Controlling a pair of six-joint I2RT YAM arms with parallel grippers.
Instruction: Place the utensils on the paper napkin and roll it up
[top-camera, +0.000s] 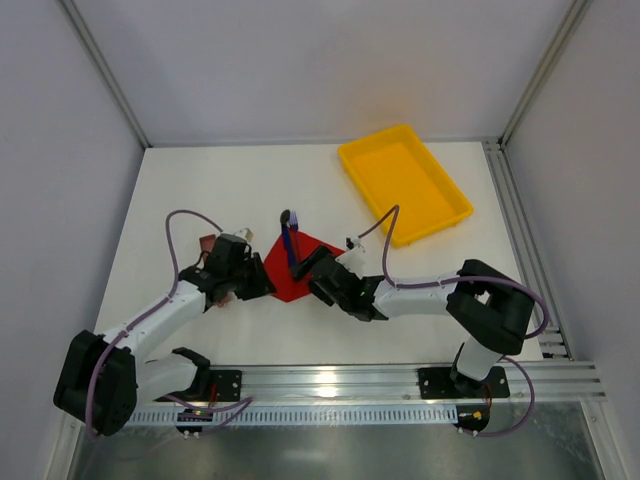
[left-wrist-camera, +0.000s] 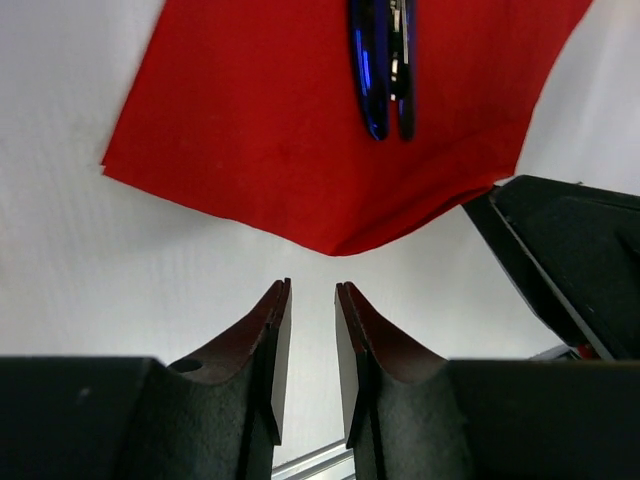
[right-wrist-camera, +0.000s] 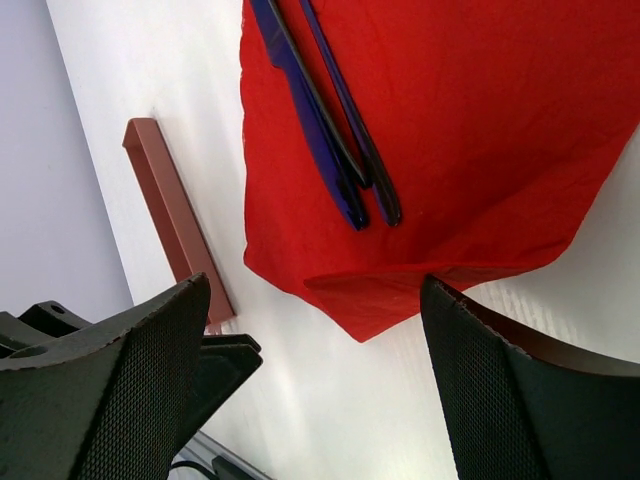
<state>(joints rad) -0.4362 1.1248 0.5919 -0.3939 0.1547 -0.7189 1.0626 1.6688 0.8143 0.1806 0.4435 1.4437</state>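
The red paper napkin (top-camera: 296, 270) lies flat between my two grippers. It also shows in the left wrist view (left-wrist-camera: 300, 130) and the right wrist view (right-wrist-camera: 480, 130). The two utensils lie side by side on it: the blue-purple one (left-wrist-camera: 368, 70) (right-wrist-camera: 330, 165) and the black one (left-wrist-camera: 404, 70) (right-wrist-camera: 365, 150). Their far ends stick out past the napkin's far corner (top-camera: 288, 222). My left gripper (top-camera: 262, 285) (left-wrist-camera: 312, 285) is empty, its jaws a narrow gap apart, just short of a napkin corner. My right gripper (top-camera: 318, 275) (right-wrist-camera: 315, 285) is wide open, with a slightly curled napkin corner (right-wrist-camera: 400, 295) between its fingertips.
A brownish-red block (right-wrist-camera: 175, 215) lies left of the napkin, beside the left wrist (top-camera: 207, 243). The yellow tray (top-camera: 405, 180) stands at the back right. One of the right gripper's fingers (left-wrist-camera: 570, 260) shows close beside the left gripper.
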